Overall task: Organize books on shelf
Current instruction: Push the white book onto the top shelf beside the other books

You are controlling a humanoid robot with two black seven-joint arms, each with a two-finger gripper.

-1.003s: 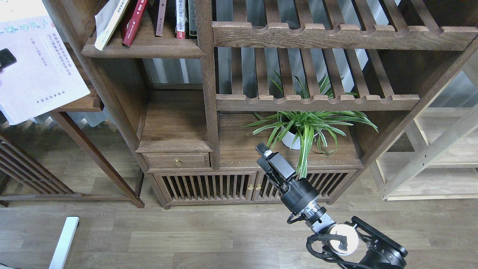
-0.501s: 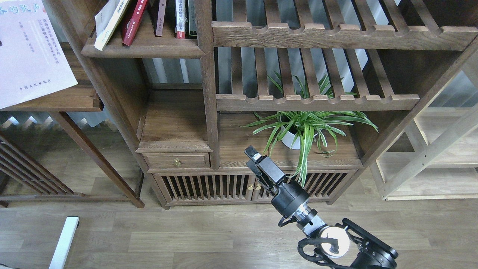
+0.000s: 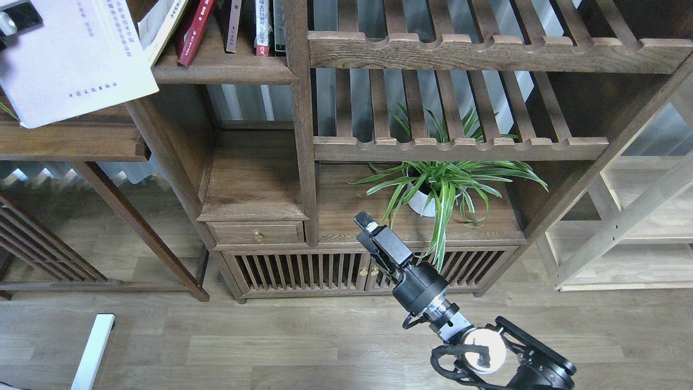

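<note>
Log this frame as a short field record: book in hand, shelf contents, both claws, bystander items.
held book: pale lavender-white book, top left, tilted, its corner over the shelf's left end
shelf: dark board holding leaning white and red books, then slim upright volumes
left claw: at the held book's upper left edge; grip unclear
right claw: low, before the cabinet, holding nothing; fingers not distinguishable
other: potted plant on lower shelf

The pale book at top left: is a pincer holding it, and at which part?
The left pincer grips the pale lavender-white book at its upper left edge. The right pincer holds nothing.
</note>
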